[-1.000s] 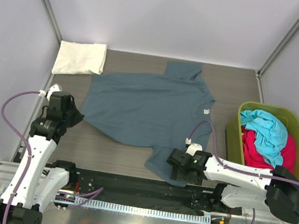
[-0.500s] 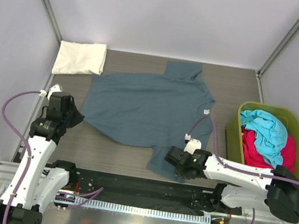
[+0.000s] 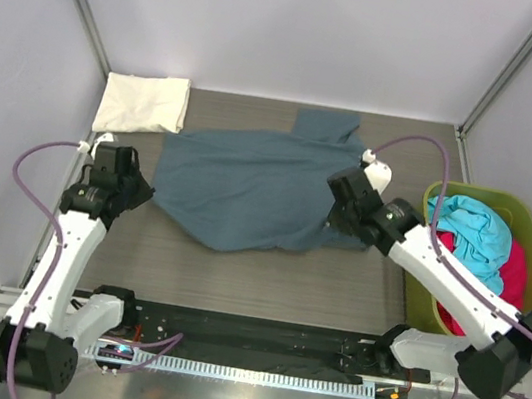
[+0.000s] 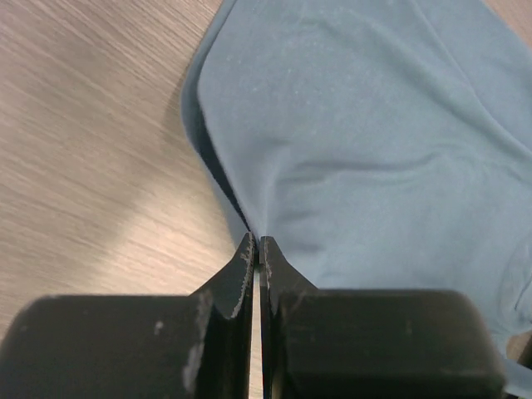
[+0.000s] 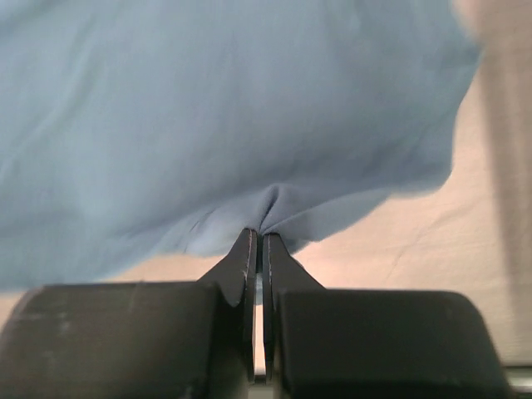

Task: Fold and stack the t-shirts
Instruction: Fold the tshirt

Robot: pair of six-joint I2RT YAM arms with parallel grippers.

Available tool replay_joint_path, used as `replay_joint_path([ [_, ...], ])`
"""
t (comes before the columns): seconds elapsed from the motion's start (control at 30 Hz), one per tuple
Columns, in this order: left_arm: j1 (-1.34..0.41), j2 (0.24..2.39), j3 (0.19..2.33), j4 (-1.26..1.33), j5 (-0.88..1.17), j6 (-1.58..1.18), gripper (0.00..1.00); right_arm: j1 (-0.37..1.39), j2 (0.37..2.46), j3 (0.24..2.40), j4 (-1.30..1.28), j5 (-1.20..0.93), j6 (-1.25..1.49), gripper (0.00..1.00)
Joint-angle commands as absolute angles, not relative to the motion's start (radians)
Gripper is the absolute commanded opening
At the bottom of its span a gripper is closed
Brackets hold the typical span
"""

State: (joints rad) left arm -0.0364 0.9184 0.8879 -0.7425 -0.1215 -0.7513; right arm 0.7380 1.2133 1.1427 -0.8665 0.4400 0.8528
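Swung from 6 toward 2 o'clock, the right fingers (image 5: 239,268) pinch the slate-blue t-shirt (image 3: 248,187) mid-worktop; the left fingers (image 4: 235,278) pinch its hem at 9. This first fold looks underway. The cream-white t-shirt (image 3: 141,104) lies folded at 10; the turquoise t-shirt (image 3: 473,232) and pink-red t-shirt (image 3: 515,267) wait in the olive-green bin (image 3: 508,203).

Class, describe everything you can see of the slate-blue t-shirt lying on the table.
The slate-blue t-shirt is soft, plain, matte cloth that looks like cotton, with short sleeves, one pointing to the far side. It lies spread but rumpled on the wood-grain table, its right side lifted and doubled over. The left gripper pinches its left edge and the right gripper a fold on its right side, both jaws shut on cloth.
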Motion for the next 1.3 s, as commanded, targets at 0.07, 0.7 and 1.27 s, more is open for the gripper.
replay_joint_path([
  [0.07, -0.005, 1.082, 0.980, -0.638, -0.132, -0.759, 0.00, 0.586, 1.393, 1.365, -0.779, 0.382, 0.623, 0.01],
  [0.7, 0.138, 1.796, 1.382, -0.646, 0.092, -0.739, 0.88, 0.313, 2.310, 2.433, -1.078, 0.346, 0.468, 0.92],
  [1.27, 0.135, 1.241, 0.703, -0.362, 0.046, -0.845, 0.92, 0.289, 1.591, 1.094, -0.523, 0.256, 0.643, 0.88],
])
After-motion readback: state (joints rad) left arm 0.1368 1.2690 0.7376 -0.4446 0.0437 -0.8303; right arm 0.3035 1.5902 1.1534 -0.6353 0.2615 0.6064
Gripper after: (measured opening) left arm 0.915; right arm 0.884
